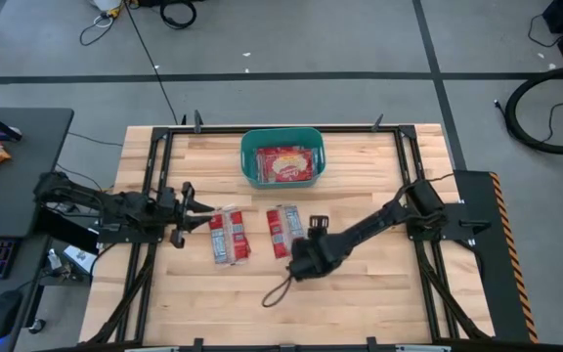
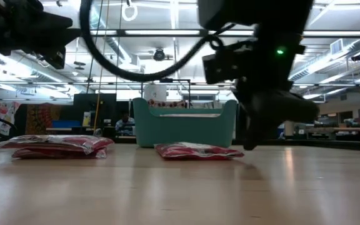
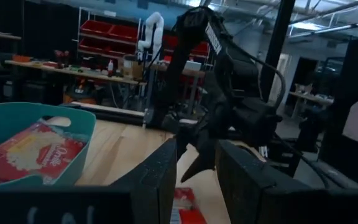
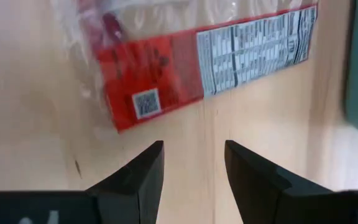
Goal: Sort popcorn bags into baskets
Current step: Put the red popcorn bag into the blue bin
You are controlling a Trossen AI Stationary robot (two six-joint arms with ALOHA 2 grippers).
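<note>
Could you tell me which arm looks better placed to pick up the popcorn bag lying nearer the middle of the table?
Probably the right: its open gripper hangs just beside that popcorn bag, which fills its wrist view. The left gripper is nearer the other bag.

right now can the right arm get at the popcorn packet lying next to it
Probably yes. The right gripper hovers with fingers open just short of the packet, which lies flat on bare table with nothing between them. The left gripper waits beside the other packets.
</note>
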